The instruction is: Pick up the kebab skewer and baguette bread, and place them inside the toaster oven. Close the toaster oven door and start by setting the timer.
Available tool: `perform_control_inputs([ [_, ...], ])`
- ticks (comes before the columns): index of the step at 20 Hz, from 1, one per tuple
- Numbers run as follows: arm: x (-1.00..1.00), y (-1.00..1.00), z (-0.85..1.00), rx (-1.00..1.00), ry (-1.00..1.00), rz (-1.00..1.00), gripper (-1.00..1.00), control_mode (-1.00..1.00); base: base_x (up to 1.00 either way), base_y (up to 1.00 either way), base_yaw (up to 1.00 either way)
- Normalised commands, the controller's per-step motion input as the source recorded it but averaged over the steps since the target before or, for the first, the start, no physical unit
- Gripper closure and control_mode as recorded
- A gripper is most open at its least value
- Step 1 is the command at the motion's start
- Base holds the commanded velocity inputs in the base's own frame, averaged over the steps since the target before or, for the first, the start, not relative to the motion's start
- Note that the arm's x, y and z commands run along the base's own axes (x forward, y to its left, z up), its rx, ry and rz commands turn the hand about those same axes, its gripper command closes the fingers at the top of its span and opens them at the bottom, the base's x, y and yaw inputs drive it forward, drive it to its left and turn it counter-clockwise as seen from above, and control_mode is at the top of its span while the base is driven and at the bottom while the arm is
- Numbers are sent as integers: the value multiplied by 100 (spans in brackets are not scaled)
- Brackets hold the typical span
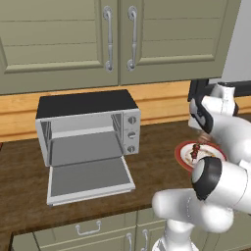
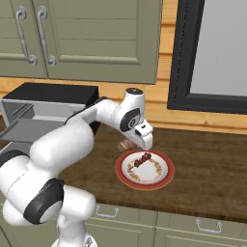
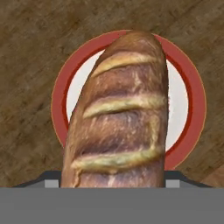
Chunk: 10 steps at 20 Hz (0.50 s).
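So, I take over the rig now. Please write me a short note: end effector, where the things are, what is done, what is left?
End effector: closed on the baguette bread, held above the red-rimmed plate.
Kebab skewer: lying on the plate.
Toaster oven: on the counter, empty; toaster oven door folded down open.
Done: bread gripped.
Left: bread into the oven, then the skewer, close the door, set the timer.

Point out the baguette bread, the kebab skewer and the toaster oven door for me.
baguette bread (image 3: pixel 120 118): hand view, middle of the scored crust.
kebab skewer (image 2: pixel 142 160): right base view, meat chunks on the red-rimmed plate.
toaster oven door (image 1: pixel 90 178): left base view, inner face of the dropped-open door.
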Motion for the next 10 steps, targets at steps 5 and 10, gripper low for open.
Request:
perform_control_inputs([
  [5,-33,78,15,12,-1,-32,100,-100,0,0,0],
  [10,-32,85,16,8,-10,-37,100,-100,0,0,0],
])
